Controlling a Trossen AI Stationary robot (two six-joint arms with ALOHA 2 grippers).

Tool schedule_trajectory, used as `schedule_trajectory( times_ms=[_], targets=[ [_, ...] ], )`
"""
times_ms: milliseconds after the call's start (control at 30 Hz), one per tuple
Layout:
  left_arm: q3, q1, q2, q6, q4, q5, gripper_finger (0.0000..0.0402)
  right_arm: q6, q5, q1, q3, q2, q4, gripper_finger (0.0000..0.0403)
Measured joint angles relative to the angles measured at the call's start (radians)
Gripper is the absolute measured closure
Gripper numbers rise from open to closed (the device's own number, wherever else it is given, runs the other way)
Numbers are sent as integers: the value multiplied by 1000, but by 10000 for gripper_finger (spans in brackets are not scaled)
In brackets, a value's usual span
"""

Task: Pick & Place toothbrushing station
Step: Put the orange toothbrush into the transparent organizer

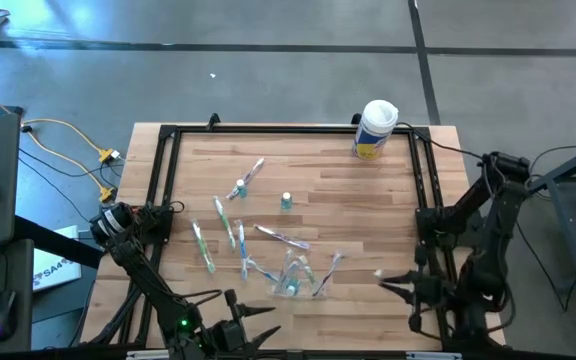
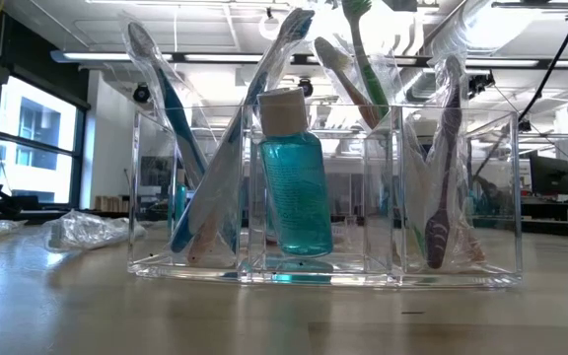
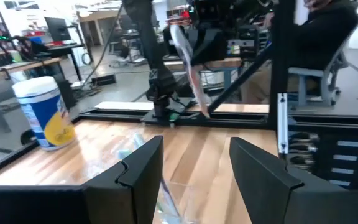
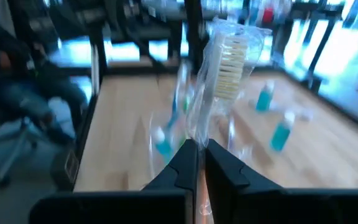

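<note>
Right wrist view only: right gripper [image 4: 197,155] clamped shut on a plastic-wrapped white-bristled toothbrush [image 4: 229,62], long axis upright, head end away from the fingers. High view puts that gripper [image 1: 383,277] above the table's right edge. Low view only: clear plastic compartment holder [image 2: 323,197] with a teal tube [image 2: 294,187] standing upright, brushes leaning. Left gripper [image 3: 191,168] open, near edge.

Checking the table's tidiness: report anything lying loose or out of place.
Several wrapped toothbrushes lie scattered at angles on the table, outside the clear holder. Two teal bottles stand loose among them. The right gripper holds one wrapped toothbrush in shut jaws.
</note>
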Motion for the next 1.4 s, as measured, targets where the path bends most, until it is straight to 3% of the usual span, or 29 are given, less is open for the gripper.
schedule_trajectory(
  times_ms=[133,267,367,533,633,733,933,1400],
  targets=[
    [0,0,0,-1,0,4,217,-197,99,22,-57,0,253,395],
    [0,0,0,-1,0,5,217,-413,105,-9,-119,-1,564,395],
    [0,0,0,-1,-1,5,217,-622,-29,-77,-195,-1,873,395],
    [0,0,0,-1,-1,6,217,-1040,-443,-188,-347,29,1562,395],
    [0,0,0,-1,-1,7,217,-1183,-536,-214,-416,33,1805,395],
    [0,0,0,-4,-7,35,217,-1220,-592,-244,-493,37,1968,395],
    [0,0,0,-64,-61,55,217,-1135,-678,-341,-590,97,2105,395],
    [0,12,0,-158,-112,55,217,-932,-757,-486,-528,311,2125,395]
  ],
)
